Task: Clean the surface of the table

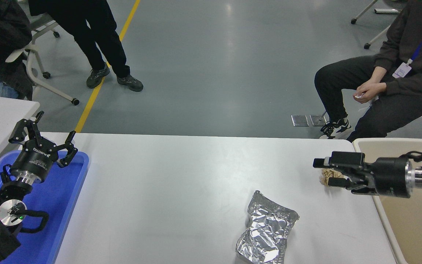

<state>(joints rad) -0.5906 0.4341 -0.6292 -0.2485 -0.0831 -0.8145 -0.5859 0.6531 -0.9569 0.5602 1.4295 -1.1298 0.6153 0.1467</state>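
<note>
Table (181, 183) fills lower centre of frame, white, wide. Task barely begun by the look of it: two bits of litter on the surface, neither binned.
- Paper wad (326, 176), brown, crumpled, right of centre nr the table's right edge.
- Foil bag (267, 233), silver, flattened, bottom centre-right, well apart from wad.

Beige bin (408, 227) at right edge of frame; the part in view shows nothing inside. Blue tray (64, 205) lower left, what shows of it bare.

R gripper (324, 172) comes in from right edge, lying roughly level, fingers pointing to frame left. Fingers apart, one above the wad, one below/in front of it, but only as seen in frame: wad lies on the table, partly hidden, and finger height relative to it can't be read. Gap looks only a bit wider than the wad. Contact: can't say for sure; no sign of squeeze or lift. Judged: closure on wad not done.

L gripper (44, 141) parked lower left over tray's far end, fingers spread wide, holding nothing.

Left to do, as judged: pick up wad and foil bag, carry both to bin.
</note>
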